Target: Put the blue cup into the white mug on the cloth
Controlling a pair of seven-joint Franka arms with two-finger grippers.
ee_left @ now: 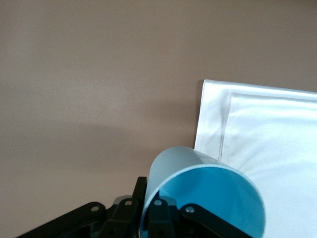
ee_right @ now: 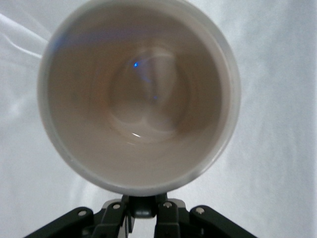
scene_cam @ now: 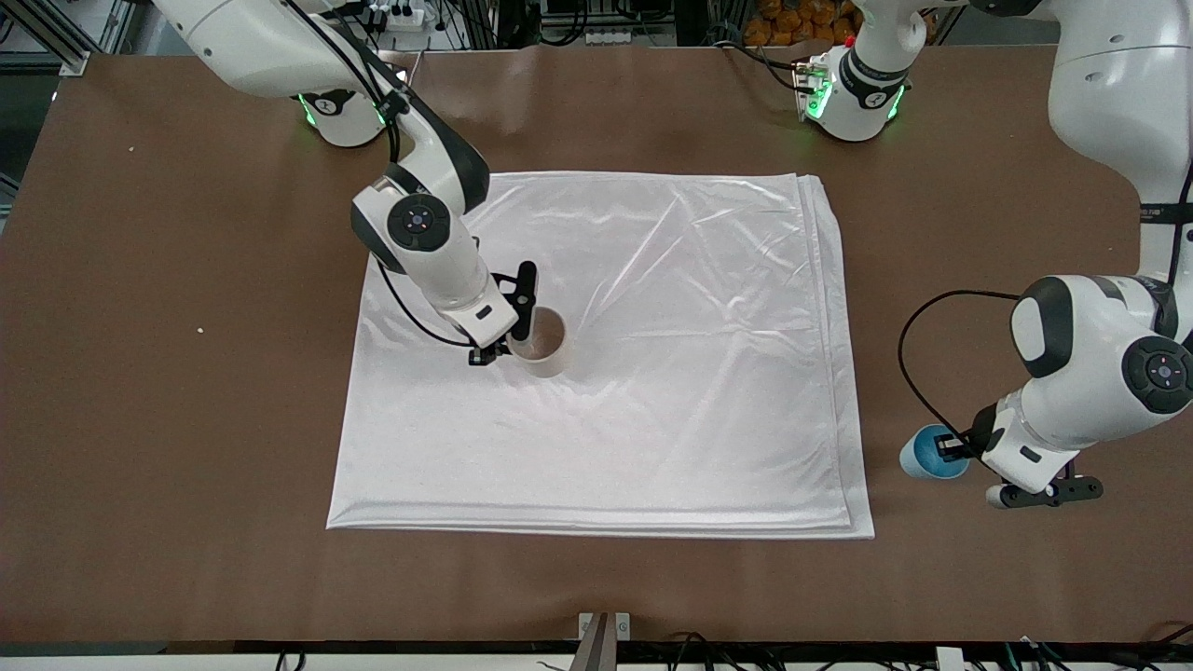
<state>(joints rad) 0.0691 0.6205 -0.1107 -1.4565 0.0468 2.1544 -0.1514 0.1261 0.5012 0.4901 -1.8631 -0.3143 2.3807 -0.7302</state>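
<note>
1. Two arms reach over a brown table (scene_cam: 186, 419) that carries only the cloth (scene_cam: 652, 373), with nothing between the two cups.
2. Right tool (scene_cam: 508, 347) sits low over the cloth, pinching the white mug (scene_cam: 545, 347) at its handle side; the mug stands upright on the cloth, its cream inside facing the wrist camera (ee_right: 138, 94).
3. Left tool (scene_cam: 953, 449) is off the cloth, toward the left arm's end, pressed onto the wall of the blue cup (scene_cam: 927, 452), which is tilted, mouth toward the wrist camera.
</note>
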